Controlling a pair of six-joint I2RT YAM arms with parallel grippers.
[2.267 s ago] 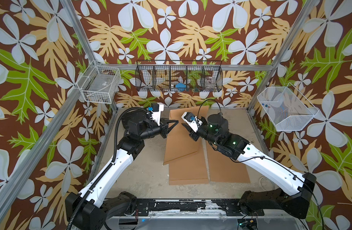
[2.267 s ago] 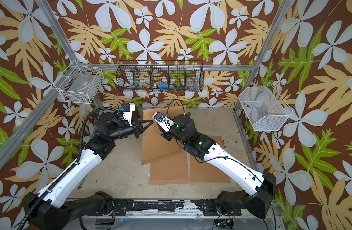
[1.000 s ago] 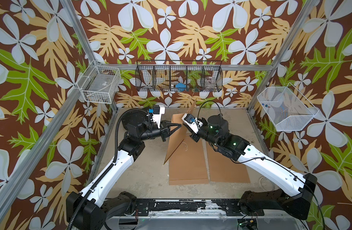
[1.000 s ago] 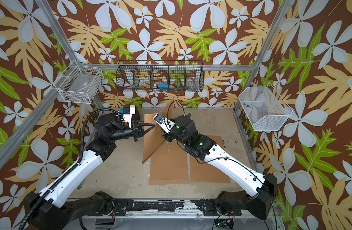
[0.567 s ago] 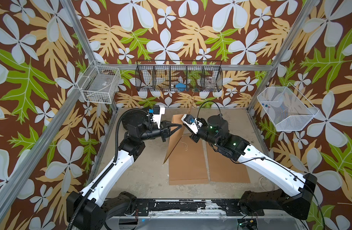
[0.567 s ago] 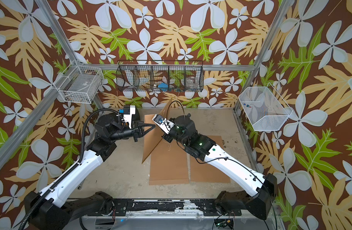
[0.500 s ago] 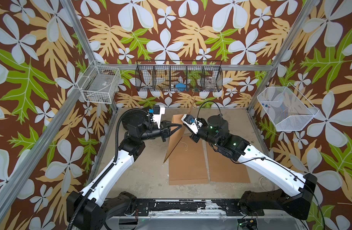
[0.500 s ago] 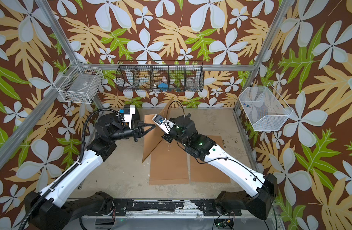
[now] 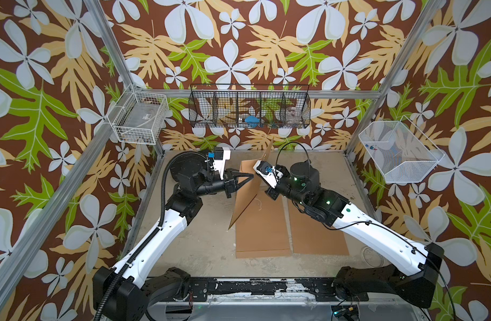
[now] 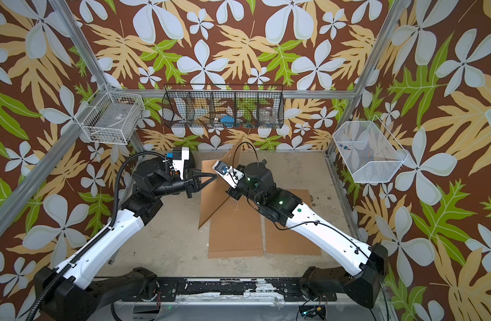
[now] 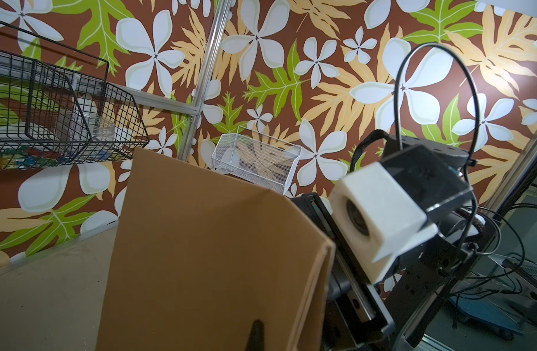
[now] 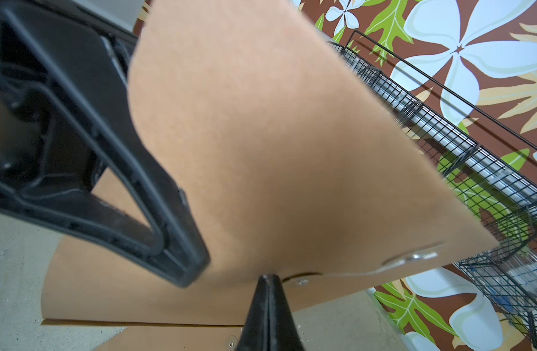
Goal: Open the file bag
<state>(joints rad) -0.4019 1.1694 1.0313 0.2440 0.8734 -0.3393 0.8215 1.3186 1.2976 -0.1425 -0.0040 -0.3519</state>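
Mid-table | file bag [image 9: 247, 191] tilted | left jaws clamped on it, right jaws shut at its string | envelopes [image 9: 262, 233] below

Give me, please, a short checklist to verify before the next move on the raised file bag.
1. Left hand shut on the file bag: ok.
2. Right hand shut at the bag's string: ok.
3. Right hand truly pinching the bag: cannot tell.
4. Bag raised from the table, standing tilted: ok.
5. Bag opened: not ok; only the string shows beside the clasp.
6. Flat bags free of both hands: ok.
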